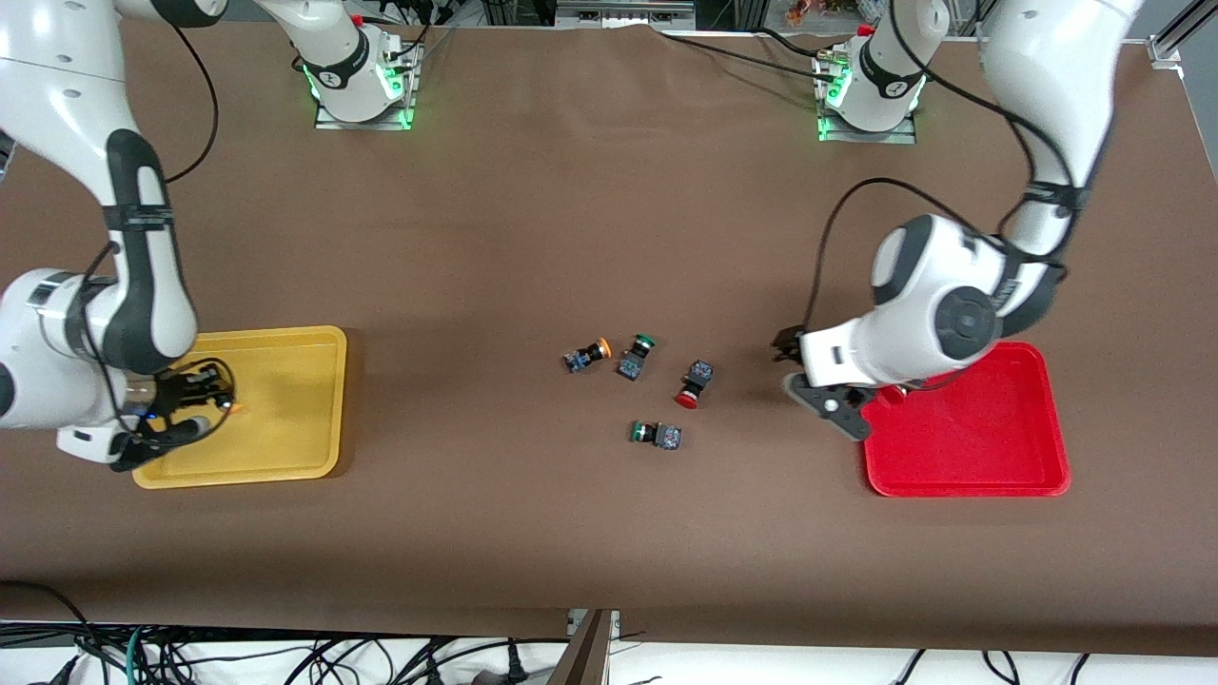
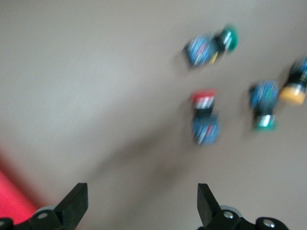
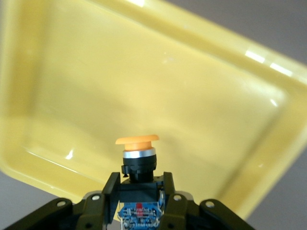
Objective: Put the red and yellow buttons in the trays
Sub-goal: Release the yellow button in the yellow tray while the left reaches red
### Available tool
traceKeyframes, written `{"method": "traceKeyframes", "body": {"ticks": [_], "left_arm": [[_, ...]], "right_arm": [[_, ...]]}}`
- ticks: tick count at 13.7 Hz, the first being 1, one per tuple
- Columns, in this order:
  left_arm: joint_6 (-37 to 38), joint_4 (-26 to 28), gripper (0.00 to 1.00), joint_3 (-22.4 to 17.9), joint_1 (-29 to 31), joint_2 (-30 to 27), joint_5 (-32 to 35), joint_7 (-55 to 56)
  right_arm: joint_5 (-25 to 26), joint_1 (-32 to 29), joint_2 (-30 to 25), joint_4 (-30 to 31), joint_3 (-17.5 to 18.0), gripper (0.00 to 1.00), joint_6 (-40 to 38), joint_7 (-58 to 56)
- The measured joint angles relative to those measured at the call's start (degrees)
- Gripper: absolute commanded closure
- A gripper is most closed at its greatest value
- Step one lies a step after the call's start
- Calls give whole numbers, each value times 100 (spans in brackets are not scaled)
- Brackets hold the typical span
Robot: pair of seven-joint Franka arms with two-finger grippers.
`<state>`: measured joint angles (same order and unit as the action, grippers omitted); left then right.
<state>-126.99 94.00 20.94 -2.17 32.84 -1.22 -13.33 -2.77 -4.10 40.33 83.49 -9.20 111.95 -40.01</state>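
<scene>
A yellow button (image 3: 137,153) sits clamped by its black-and-blue body between the fingers of the right gripper (image 3: 139,201), cap pointing away from the wrist, held over the yellow tray (image 1: 285,457) at the right arm's end of the table. Bare tray floor shows all around the cap, with the raised rim well apart from it.

Mid-table lie four more switches: a second yellow button (image 1: 585,356), a green button (image 1: 636,356) just beside it, a red button (image 1: 694,383) nearer the left arm's end, and another green button (image 1: 656,435) nearest the front camera. They lie close but apart, on open brown table (image 1: 571,219).

The left gripper (image 1: 826,392) hangs with its fingers (image 2: 74,205) spread wide and nothing between them, over the table at the edge of the red tray (image 1: 990,438), near the red button. A small red object shows in the tray under the arm, too hidden to name.
</scene>
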Motion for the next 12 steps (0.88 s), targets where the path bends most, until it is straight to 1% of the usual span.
{"method": "traceKeyframes", "body": {"ticks": [2,3,4,5,6,7,9,10,12], "left_arm": [[-618,8,0,-14,-364,343,4,358],[-862,6,0,-32,-508,517,46,493],[-1052,6,0,-52,-629,664,257,702],[-1156,11,0,-57,-730,780,618,1008],[-1220,22,0,-56,-830,875,1072,1442],[-1259,37,0,-56,-921,957,1549,1967],[-1270,60,0,-55,-1103,1080,2296,2930],[-1273,62,0,-55,-1183,1127,2456,3252],[-1279,63,0,-56,-1277,1186,2529,3536]], "right_arm": [[-46,-299,88,83,9,100,232,-333],[-50,-337,125,96,18,100,296,-372],[-50,-327,143,105,42,100,364,-374],[-50,-310,150,113,91,100,433,-374],[-50,-296,161,117,152,61,501,-374],[-51,-283,184,118,199,1,575,-374],[-50,-250,240,119,230,0,632,-374],[-51,-245,245,119,242,0,632,-374],[-52,-240,201,101,353,0,580,-373]]}}
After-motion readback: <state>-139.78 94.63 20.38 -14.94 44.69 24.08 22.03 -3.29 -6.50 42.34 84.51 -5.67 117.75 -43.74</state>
